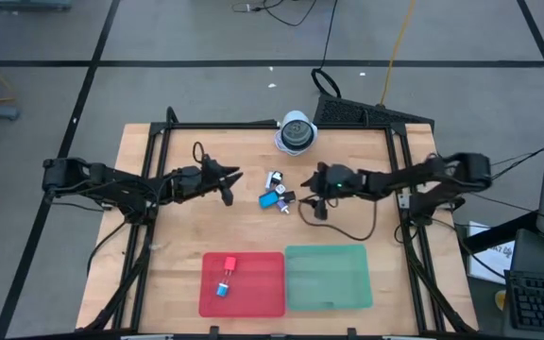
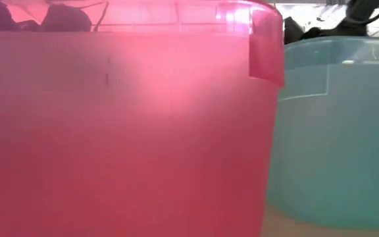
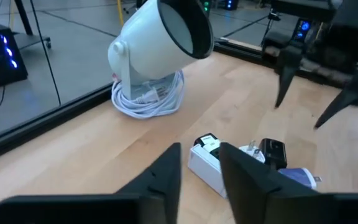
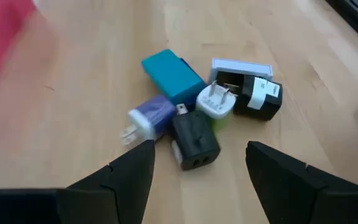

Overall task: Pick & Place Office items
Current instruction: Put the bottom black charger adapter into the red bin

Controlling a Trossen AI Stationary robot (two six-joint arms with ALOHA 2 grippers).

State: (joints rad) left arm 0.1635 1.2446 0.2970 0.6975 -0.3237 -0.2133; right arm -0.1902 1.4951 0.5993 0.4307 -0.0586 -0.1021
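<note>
The office items (image 4: 197, 106) lie packed together mid-table, toward the back edge. The right gripper (image 4: 199, 165) hovers just beside them, fingers spread and empty; closing could catch two touching pieces. The left gripper (image 3: 199, 171), narrowly parted (empty), waits nearby. A lamp (image 3: 160, 46) stands behind; the red tray (image 1: 253, 293) already holds two pieces.

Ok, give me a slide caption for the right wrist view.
Open right gripper poised over a cluster of small plug adapters on the wooden table.

Grey floor (image 1: 196, 38) with dark tape lines and trailing cables around a wooden table (image 1: 168, 246).
</note>
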